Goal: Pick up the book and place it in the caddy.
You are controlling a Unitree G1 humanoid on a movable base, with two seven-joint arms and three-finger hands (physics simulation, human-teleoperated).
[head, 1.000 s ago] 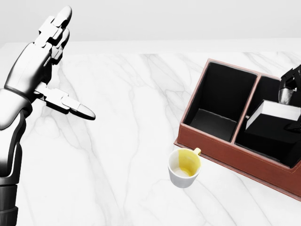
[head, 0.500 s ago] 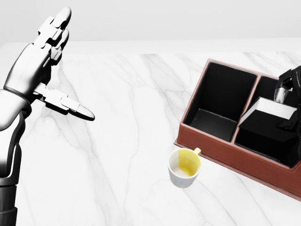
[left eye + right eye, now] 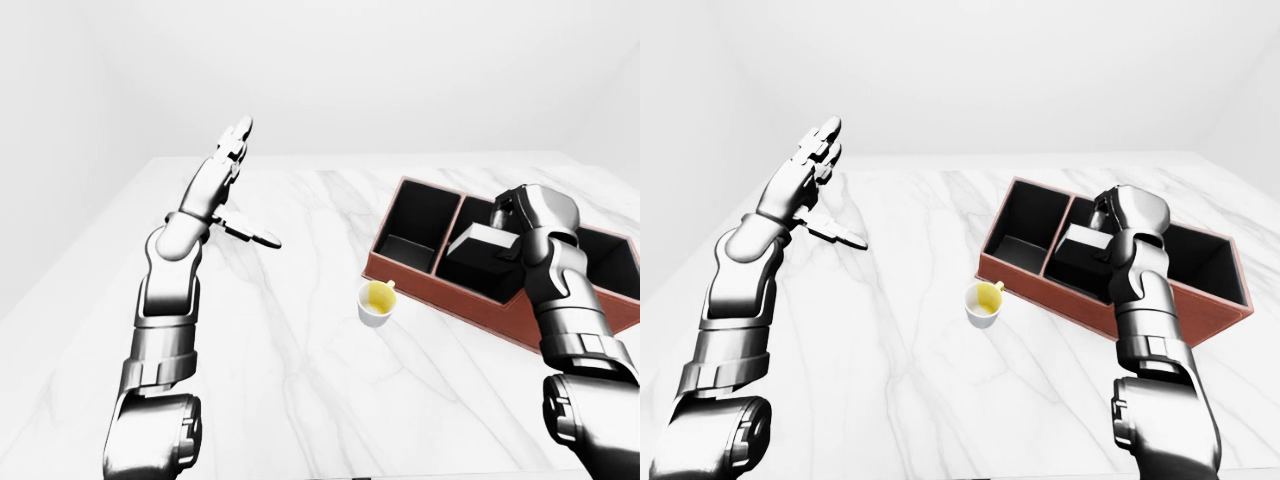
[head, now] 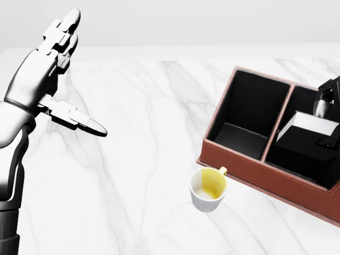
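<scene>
The book (image 4: 307,132) is black with a white page edge. It hangs tilted inside the middle compartment of the brown caddy (image 4: 249,169), at the right of the head view. My right hand (image 3: 508,232) is shut on the book's right end, just above the caddy's rim. Whether the book touches the compartment floor is hidden. My left hand (image 4: 74,74) is raised at the left of the head view, open with fingers spread and holding nothing, well away from the caddy.
A white mug (image 4: 208,190) with a yellow inside stands on the marble table (image 4: 138,159), just left of and below the caddy's near wall. The caddy's left compartment (image 4: 247,119) holds nothing. The table's left edge shows in the left-eye view.
The book and right hand shifted slightly left in the middle compartment, then back to the right. My left arm has not moved.
</scene>
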